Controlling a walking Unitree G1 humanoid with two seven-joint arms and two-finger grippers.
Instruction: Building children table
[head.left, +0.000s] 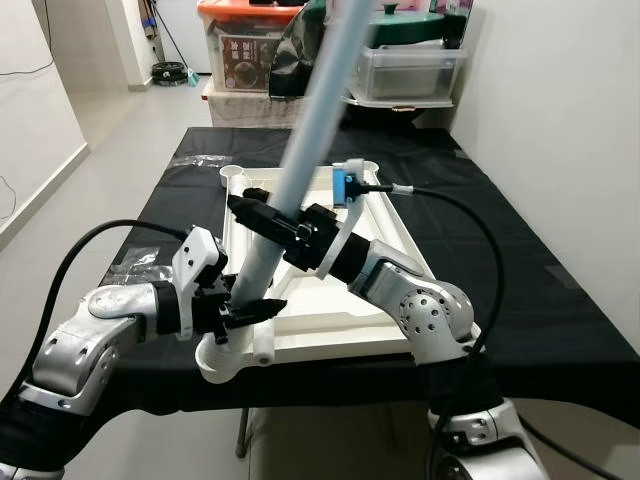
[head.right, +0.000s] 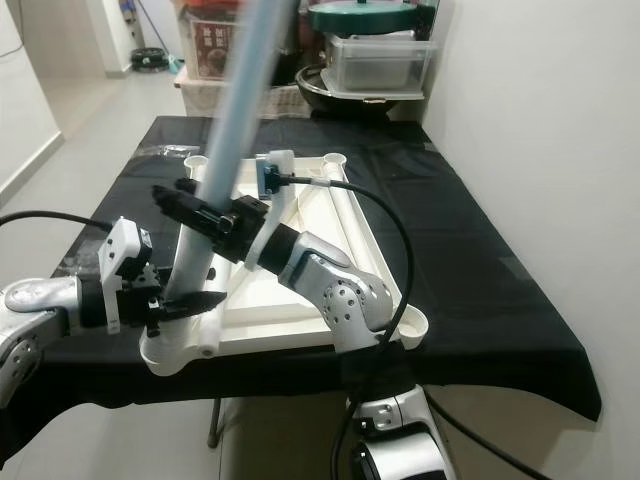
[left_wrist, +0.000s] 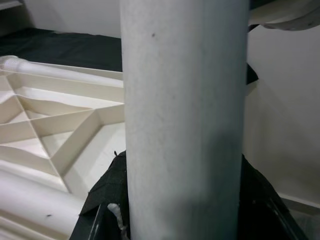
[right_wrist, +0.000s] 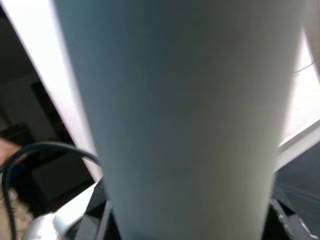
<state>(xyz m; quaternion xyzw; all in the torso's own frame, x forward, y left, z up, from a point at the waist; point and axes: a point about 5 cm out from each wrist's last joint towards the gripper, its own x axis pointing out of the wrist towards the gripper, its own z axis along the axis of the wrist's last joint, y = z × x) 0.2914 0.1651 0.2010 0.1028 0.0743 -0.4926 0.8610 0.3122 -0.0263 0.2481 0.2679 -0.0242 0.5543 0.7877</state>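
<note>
A long pale blue-grey table leg stands tilted, its foot in the near left corner socket of the white upturned tabletop. My left gripper is shut on the leg just above the socket. Higher up, my right gripper is shut on the same leg. In the left wrist view the leg runs between the black fingers, with the ribbed white underside behind it. The right wrist view has the leg very close.
The tabletop lies on a table covered with black cloth. Another empty corner socket sits at the far left. Storage boxes stand beyond the table. A wall rises at the right, and open floor lies to the left.
</note>
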